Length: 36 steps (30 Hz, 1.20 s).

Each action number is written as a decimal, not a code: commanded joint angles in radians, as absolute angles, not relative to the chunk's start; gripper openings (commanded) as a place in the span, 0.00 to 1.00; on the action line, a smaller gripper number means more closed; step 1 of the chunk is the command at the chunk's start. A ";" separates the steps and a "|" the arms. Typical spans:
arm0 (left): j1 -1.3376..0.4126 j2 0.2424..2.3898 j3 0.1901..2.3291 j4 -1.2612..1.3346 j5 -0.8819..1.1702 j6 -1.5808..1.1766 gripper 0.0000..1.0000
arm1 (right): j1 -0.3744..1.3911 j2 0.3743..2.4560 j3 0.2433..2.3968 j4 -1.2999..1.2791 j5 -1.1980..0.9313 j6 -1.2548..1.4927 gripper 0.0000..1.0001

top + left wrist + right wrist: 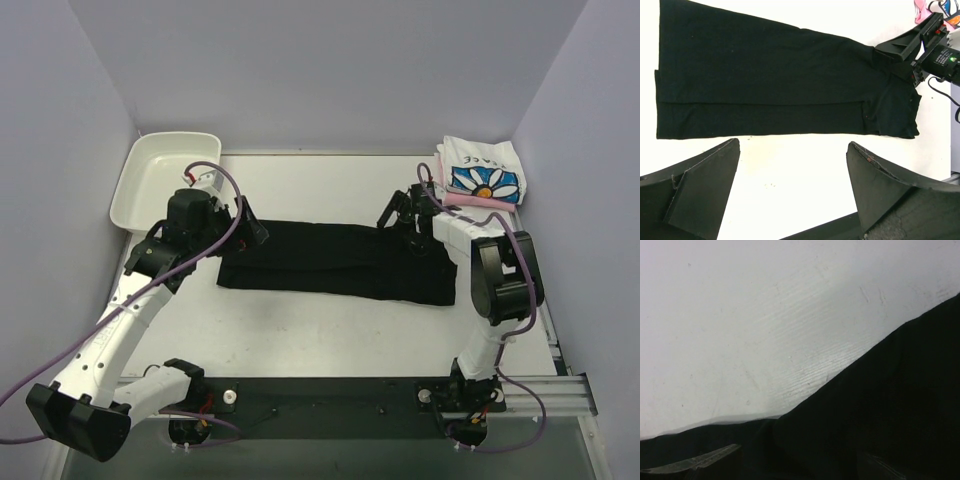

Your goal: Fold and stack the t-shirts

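Note:
The black t-shirt (340,262) lies folded into a long strip across the middle of the table. My left gripper (250,232) hovers at its left end. In the left wrist view it (792,150) is open over bare table, with nothing between its fingers (705,190), and the black t-shirt (765,85) lies just beyond the tips. My right gripper (405,222) stands open at the strip's right end. In the right wrist view it (797,452) sits low over the black t-shirt (880,405). The folded daisy-print t-shirt (485,175) rests on the pink t-shirt (478,203) at the back right.
A white plastic tray (140,190) sits at the back left, against the wall. The right arm's gripper (920,45) shows at the far end of the strip in the left wrist view. Grey walls close in the table on three sides.

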<state>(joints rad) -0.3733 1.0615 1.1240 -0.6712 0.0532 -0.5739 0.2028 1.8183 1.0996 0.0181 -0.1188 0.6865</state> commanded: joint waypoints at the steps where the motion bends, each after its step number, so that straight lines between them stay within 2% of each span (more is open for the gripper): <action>1: -0.364 1.051 1.134 -0.670 0.040 -0.549 0.98 | 0.203 1.882 1.184 0.023 -0.149 0.704 1.00; 9: -0.339 1.063 1.144 -0.687 0.031 -0.537 0.98 | 0.201 2.106 1.443 -0.135 -0.216 0.776 1.00; 16: -0.333 1.065 1.111 -0.686 0.051 -0.540 0.97 | 0.203 2.403 1.920 -0.276 -0.356 0.874 1.00; 23: -0.331 1.094 1.025 -0.594 0.103 -0.554 0.97 | 0.204 2.634 2.291 -0.270 -0.449 0.975 1.00; 25: -0.331 1.118 1.019 -0.571 0.074 -0.545 0.98 | 0.195 2.623 2.289 -0.200 -0.453 0.979 1.00; 26: -0.330 1.146 1.022 -0.572 0.058 -0.546 0.97 | 0.190 2.594 2.222 -0.171 -0.440 0.954 1.00; 31: -0.328 1.209 1.051 -0.528 -0.061 -0.564 0.97 | 0.155 2.237 1.913 0.116 -0.374 0.847 1.00; 36: -0.328 1.350 1.051 -0.468 -0.182 -0.633 0.97 | 0.138 1.940 1.728 0.104 -0.408 0.779 1.00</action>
<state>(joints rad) -0.3363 1.2572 1.0180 -0.5709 -0.0616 -0.5770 0.1551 2.2414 1.8217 -0.0097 -0.4007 0.8562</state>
